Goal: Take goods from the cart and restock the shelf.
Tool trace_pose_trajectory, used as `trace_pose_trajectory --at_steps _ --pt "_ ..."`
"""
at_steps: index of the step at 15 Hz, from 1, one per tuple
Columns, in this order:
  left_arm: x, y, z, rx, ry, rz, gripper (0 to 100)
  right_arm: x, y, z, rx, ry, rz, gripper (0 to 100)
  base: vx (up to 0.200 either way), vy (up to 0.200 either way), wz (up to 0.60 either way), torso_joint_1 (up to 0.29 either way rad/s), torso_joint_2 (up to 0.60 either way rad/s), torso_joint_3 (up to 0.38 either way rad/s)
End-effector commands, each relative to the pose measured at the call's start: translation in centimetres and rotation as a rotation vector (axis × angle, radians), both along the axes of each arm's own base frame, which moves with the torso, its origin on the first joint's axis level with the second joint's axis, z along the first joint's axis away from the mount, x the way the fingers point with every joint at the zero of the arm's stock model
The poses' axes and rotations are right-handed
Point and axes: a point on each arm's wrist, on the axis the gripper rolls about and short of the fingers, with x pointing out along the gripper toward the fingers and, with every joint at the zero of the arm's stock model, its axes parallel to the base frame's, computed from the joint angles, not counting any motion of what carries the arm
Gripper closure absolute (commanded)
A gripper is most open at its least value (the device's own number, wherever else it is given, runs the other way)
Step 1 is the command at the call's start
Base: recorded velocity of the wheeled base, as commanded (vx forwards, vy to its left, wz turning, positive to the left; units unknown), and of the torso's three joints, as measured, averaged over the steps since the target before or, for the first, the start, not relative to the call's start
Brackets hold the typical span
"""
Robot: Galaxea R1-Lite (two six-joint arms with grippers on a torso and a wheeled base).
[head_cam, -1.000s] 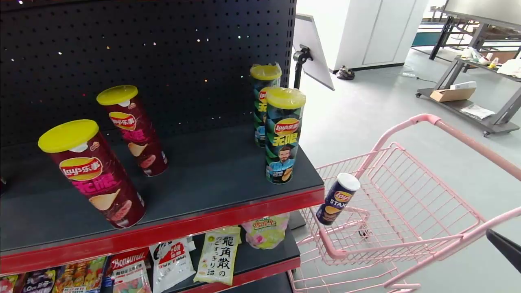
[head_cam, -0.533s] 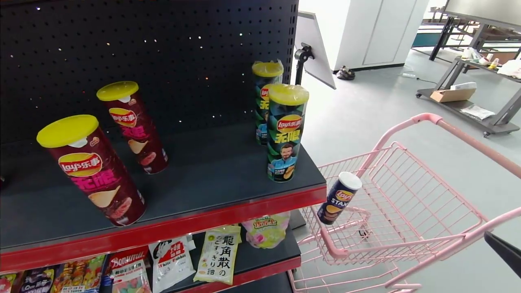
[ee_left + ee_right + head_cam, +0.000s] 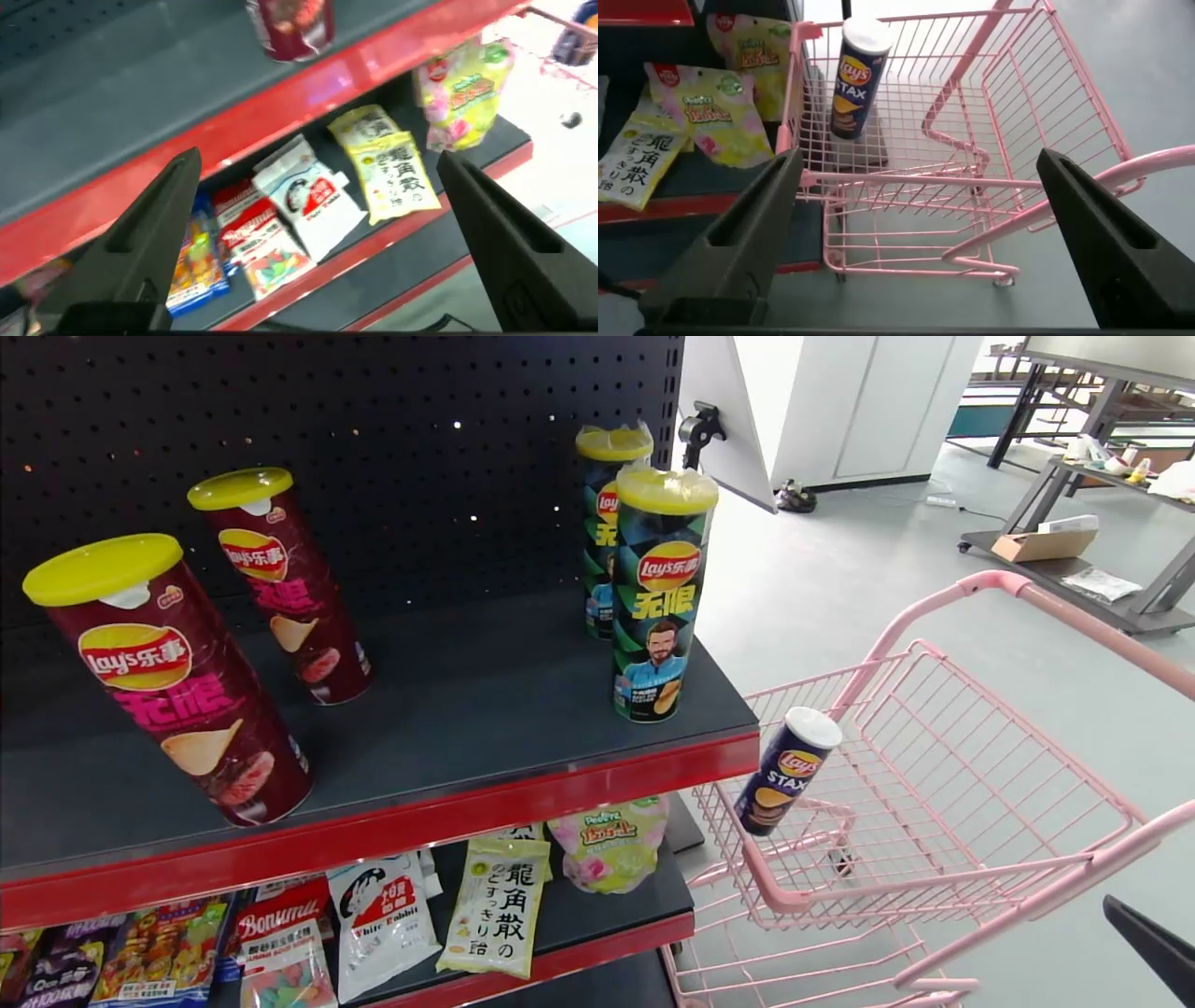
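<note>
1. Task item. One blue can (image 3: 787,770) with a white lid stands in the pink cart (image 3: 980,584), in the basket corner closest to the shelf (image 3: 467,700). Taking the head view as a clock face, the cart is at 4 o'clock and the can is at the basket's 9 o'clock side. From the right wrist the can (image 3: 852,79) sits against the wire wall on the shelf side.

2. Fingers. We see the right gripper (image 3: 920,159) with its fingers spread wide and nothing between them, facing the cart (image 3: 1046,112) from well short of the can. The left gripper (image 3: 318,161) is equally wide open and empty, facing the snack bags (image 3: 388,177) on the lower shelf.

3. Progress. The upper shelf carries two maroon cans (image 3: 177,681) at 9 o'clock and two green cans (image 3: 658,597) at 12 o'clock, with bare board between them. We judge that the blue can is the only visible item left to move, and that its pick has not begun.

4. Limits of view.
- The wire does not hide the can's base.
- The cart's lower tier is cut off.
- The shelf is cut off at 9 o'clock.
</note>
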Motion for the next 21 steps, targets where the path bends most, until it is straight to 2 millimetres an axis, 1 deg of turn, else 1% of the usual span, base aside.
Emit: trace_pose_trajectory --at_steps 1,5,13,15,21 --pt "0.0 0.0 0.0 -0.001 -0.001 -0.005 0 -0.1 0.0 -0.1 0.0 -0.003 0.0 0 0.0 0.0 0.0 -0.139 0.41 0.251" --pt "0.0 0.0 0.0 -0.001 -0.001 -0.005 0 -0.1 0.0 -0.2 0.002 0.003 0.001 0 0.0 0.0 0.0 -0.176 0.51 0.331" --pt "0.0 0.0 0.0 -0.001 0.002 -0.005 0 -0.1 0.0 -1.2 0.001 0.048 0.002 0 0.0 0.0 0.0 -0.144 0.52 0.368" --pt "0.1 0.0 0.0 -0.001 0.011 -0.005 0 0.5 0.1 -0.8 0.001 0.055 0.016 0 0.0 0.0 0.0 -0.041 0.18 0.144" --pt "0.2 0.0 -0.1 0.0 0.018 -0.004 0 0.4 0.0 -0.7 -0.001 0.055 0.013 0 0.0 0.0 0.0 -0.004 0.01 0.01"
